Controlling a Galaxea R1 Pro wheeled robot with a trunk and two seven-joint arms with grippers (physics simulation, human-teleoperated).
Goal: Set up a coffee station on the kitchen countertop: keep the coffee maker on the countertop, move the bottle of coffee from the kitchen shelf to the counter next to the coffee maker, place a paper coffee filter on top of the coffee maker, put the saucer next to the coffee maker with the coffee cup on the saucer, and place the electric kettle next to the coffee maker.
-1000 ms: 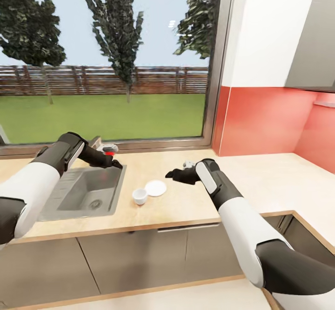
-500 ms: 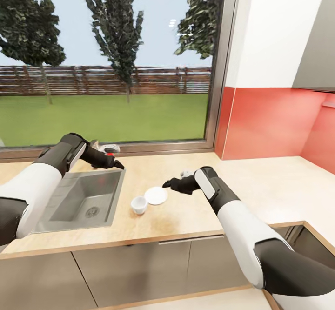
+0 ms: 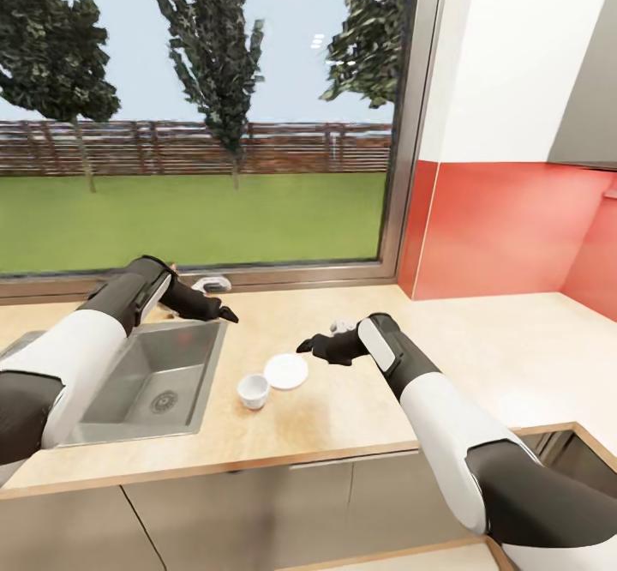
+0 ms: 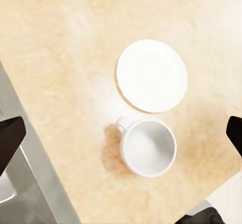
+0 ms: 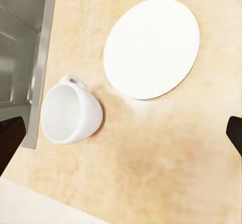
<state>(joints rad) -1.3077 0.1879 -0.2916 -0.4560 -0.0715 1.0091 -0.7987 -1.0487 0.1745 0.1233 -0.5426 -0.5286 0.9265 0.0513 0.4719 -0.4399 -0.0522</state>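
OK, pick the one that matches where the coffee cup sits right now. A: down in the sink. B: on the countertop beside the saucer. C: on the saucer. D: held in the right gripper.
B: the coffee cup stands upright on the countertop just beside the saucer, with bare wood showing around it in both wrist views, and both grippers are apart from it.

Your left gripper (image 3: 224, 312) blocks part of the faucet (image 3: 210, 282) at the sink's (image 3: 128, 382) one o'clock corner; both wrist views clip your fingertips (image 4: 9, 138) at the frame edges.
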